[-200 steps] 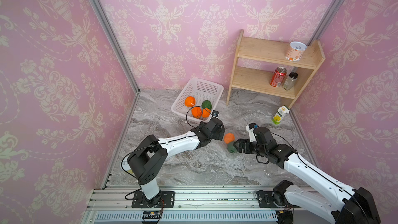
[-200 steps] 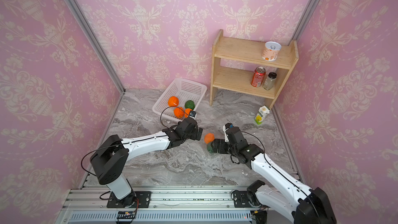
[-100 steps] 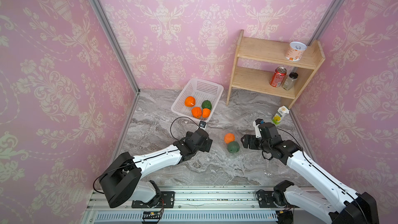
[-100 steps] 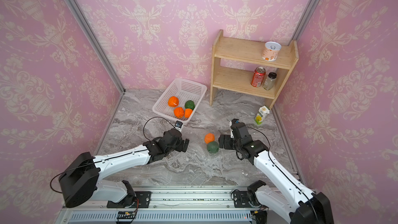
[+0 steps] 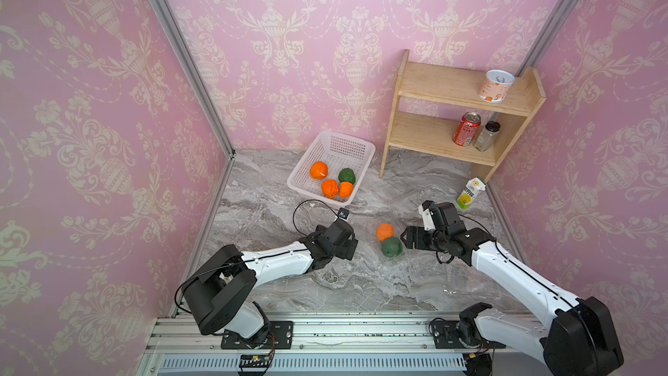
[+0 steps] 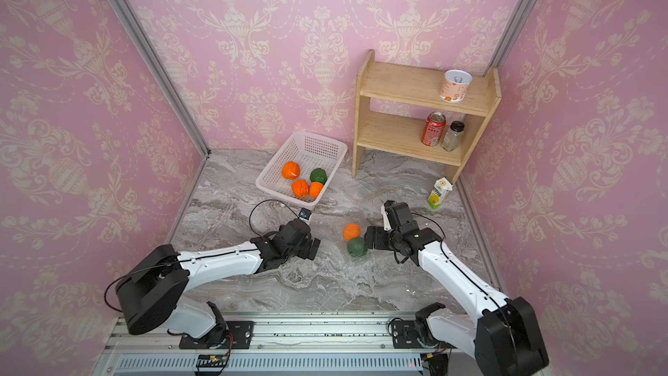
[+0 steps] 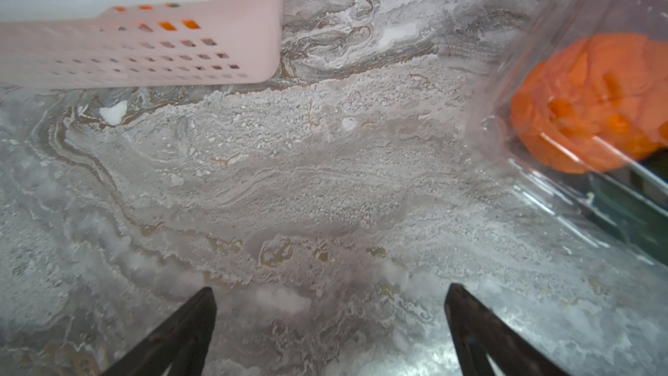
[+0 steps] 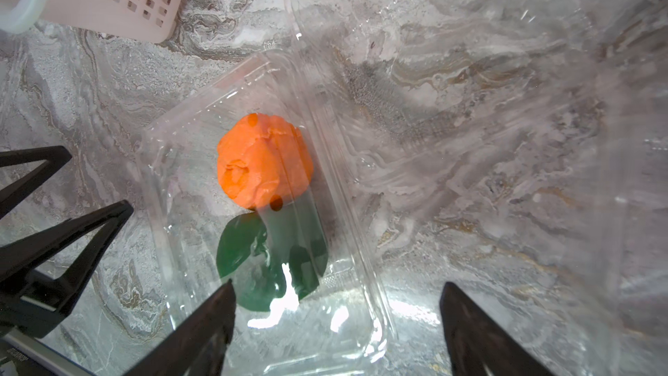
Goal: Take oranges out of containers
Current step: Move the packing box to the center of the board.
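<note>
Over the last second the left hand (image 7: 329, 291) has drawn back from the white basket (image 5: 336, 146). It now hangs just left of the clear container (image 8: 170, 189), fingers spread and empty. Beyond the container, the basket holds three oranges (image 5: 318, 170), which I judge are already dealt with. Inside the container one orange (image 5: 384, 231) remains, touching a green fruit (image 5: 391, 246) at the container's near end; I cannot tell whether a lid covers them. Just right of the container, the right hand (image 8: 337, 285) has backed off and eased in again. It is spread wide and holds nothing. One orange seems left to lift. Left of the container the bare counter (image 5: 274, 211) gives free room. To its right, other clear trays (image 8: 452, 12) crowd the approach, and their thin walls look likely to slide if nudged.
</note>
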`<state>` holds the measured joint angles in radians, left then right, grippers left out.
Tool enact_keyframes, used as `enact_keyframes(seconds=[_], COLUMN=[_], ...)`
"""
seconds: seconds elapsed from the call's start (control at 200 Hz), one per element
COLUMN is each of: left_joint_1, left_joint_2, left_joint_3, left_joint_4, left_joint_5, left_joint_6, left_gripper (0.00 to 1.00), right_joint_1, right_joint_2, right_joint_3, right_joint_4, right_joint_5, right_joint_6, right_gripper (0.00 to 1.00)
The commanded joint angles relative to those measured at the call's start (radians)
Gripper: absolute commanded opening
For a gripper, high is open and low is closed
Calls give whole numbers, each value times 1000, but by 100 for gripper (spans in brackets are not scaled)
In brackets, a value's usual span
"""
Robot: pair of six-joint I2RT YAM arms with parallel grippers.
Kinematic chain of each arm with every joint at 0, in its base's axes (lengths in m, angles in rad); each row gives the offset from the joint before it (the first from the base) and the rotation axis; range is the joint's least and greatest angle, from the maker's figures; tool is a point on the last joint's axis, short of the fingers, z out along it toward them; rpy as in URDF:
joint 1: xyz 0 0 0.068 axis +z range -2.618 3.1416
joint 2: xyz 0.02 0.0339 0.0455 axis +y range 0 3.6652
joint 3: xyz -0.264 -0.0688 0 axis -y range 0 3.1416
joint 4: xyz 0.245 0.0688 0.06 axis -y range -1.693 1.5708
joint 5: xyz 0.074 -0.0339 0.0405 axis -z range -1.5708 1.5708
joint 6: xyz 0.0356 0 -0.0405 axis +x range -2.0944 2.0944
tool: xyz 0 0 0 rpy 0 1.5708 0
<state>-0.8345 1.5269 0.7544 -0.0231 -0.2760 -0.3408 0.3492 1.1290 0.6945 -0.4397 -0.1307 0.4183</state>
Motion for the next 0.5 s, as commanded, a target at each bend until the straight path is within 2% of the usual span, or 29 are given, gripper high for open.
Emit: enact_keyframes(seconds=[0.0,0.33,0.495], left_joint_1=[-1,0,2], left_joint_2=[38,158,197], left_joint_3=[55,174,280], left_joint_4=[52,123,92], left_joint_5=[51,80,87], left_joint_6=[-1,32,106], left_gripper=[99,99,99], right_joint_1=[-4,-4,-4], right_joint_2=[12,22,8], right_joint_3=[-12,-27,-23], right_joint_4=[36,48,43], right_joint_5=[-35,-50,-22], right_joint_6=[8,20,23], right_gripper=[89,89,89])
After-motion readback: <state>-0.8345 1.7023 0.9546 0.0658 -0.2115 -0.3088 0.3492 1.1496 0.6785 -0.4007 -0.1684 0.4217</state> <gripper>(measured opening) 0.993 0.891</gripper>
